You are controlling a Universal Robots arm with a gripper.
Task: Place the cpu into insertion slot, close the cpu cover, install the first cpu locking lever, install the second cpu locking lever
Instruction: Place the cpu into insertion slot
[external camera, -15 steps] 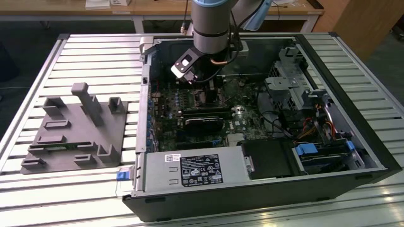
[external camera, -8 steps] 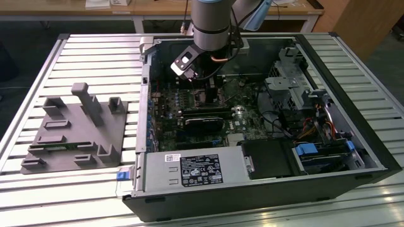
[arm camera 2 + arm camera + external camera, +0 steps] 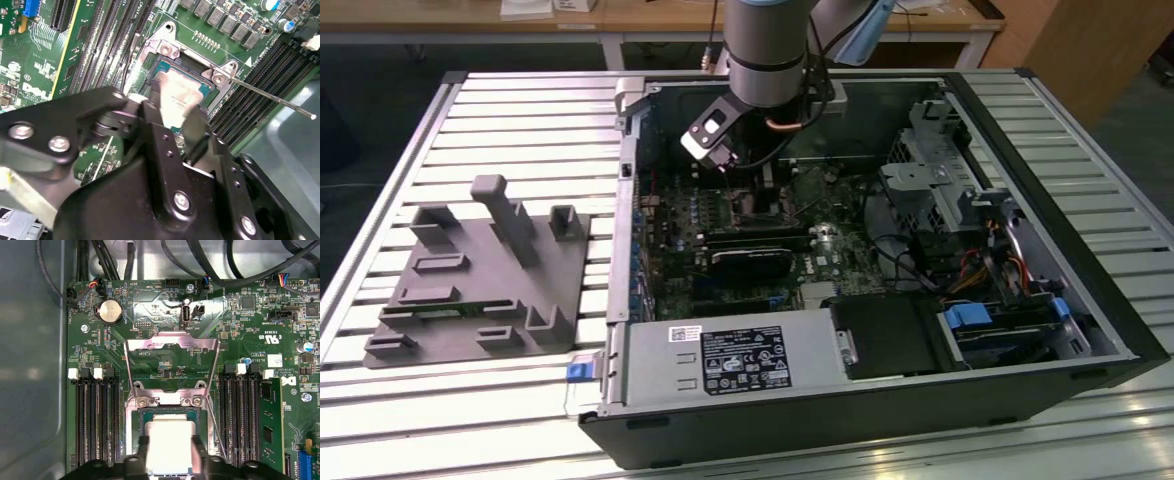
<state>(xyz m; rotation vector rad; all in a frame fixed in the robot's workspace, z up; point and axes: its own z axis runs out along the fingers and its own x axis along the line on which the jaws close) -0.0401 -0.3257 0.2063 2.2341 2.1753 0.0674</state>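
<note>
table [image 3: 520, 110]: I see the open computer case [image 3: 881, 420] lying on it.
claw [image 3: 750, 178]: down inside the case, open around the cpu [image 3: 170, 440].
cpu cover [image 3: 172, 343]: flipped up, standing open.
insertion slot [image 3: 134, 430]: the cpu sits in it, my fingers [image 3: 142, 452] open beside two edges.

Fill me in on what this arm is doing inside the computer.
The arm reaches into the open computer case. Its gripper is open around the cpu, which is at the insertion slot on the green board. The cpu cover stands swung up and open, and a thin locking lever sticks out unlatched.
</note>
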